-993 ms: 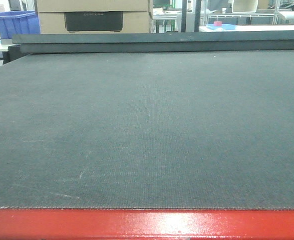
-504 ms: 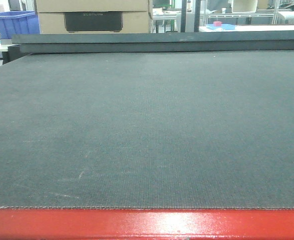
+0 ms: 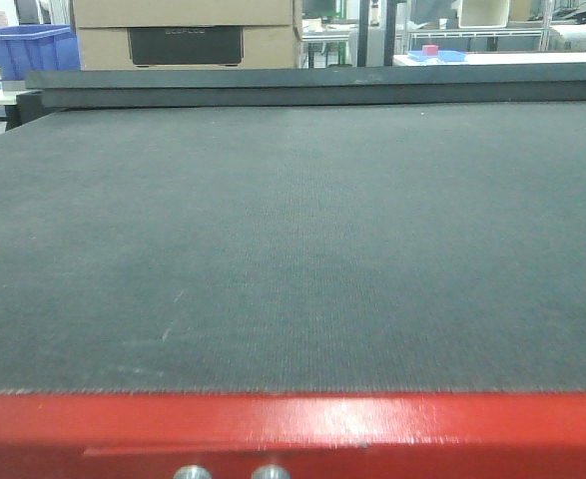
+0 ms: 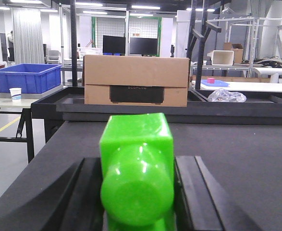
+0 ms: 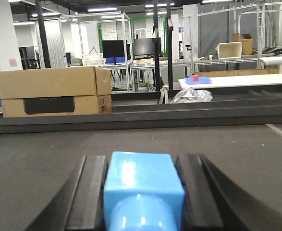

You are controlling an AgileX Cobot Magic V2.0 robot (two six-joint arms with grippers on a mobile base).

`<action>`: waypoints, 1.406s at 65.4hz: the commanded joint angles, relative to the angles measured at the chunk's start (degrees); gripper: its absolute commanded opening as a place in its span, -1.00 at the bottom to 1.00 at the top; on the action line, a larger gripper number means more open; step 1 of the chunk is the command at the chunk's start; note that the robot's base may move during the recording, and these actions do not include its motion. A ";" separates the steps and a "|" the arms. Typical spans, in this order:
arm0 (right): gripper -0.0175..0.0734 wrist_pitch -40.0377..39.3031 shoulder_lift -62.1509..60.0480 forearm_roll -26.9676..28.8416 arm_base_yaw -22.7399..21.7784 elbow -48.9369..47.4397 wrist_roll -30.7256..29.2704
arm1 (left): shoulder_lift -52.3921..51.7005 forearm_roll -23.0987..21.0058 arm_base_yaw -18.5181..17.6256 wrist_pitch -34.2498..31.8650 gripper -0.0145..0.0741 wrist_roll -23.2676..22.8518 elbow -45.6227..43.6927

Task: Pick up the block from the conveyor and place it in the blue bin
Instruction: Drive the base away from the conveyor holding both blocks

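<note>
The conveyor [image 3: 293,249] is a wide dark grey woven belt with a glossy red frame edge [image 3: 372,429] along the near side. In the front view no block lies on it and neither gripper shows. In the left wrist view my left gripper [image 4: 138,166] is shut on a glossy green block [image 4: 137,178], held over the belt [image 4: 246,159]. My right gripper [image 5: 143,161] is shut on a light blue block [image 5: 141,185], black fingers [image 5: 90,192] pressed against its sides. The blue bin [image 4: 25,77] stands on a table beyond the belt's far left corner, also seen in the front view [image 3: 23,48].
A cardboard box [image 3: 186,30] stands behind the belt's raised far rail [image 3: 312,85]. A paper cup [image 4: 16,93] sits by the bin. A crumpled clear bag [image 4: 226,95] lies at the far right, with a white table [image 5: 227,81] behind it.
The front view has shifted slightly: the red frame edge takes up more of the bottom and two metal bolt heads now show there. The belt stays bare.
</note>
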 commanded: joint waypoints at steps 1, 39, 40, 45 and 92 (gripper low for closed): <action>-0.97 -1.21 -0.20 -0.48 -0.20 0.09 -0.39 | -0.16 -0.51 0.06 -1.20 -0.92 0.22 -0.02; -0.97 -1.21 -0.20 -0.48 -0.20 0.09 -0.39 | -0.16 -0.51 0.06 -1.20 -0.92 0.22 -0.02; -0.97 -1.21 -0.20 -0.48 -0.20 0.09 -0.39 | -0.16 -0.51 0.06 -1.20 -0.92 0.22 -0.02; -0.97 -1.21 -0.20 -0.48 -0.20 0.09 -0.39 | -0.16 -0.51 0.06 -1.20 -0.92 0.22 -0.02; -0.97 -1.21 -0.20 -0.48 -0.20 0.09 -0.39 | -0.16 -0.51 0.06 -1.20 -0.92 0.22 -0.02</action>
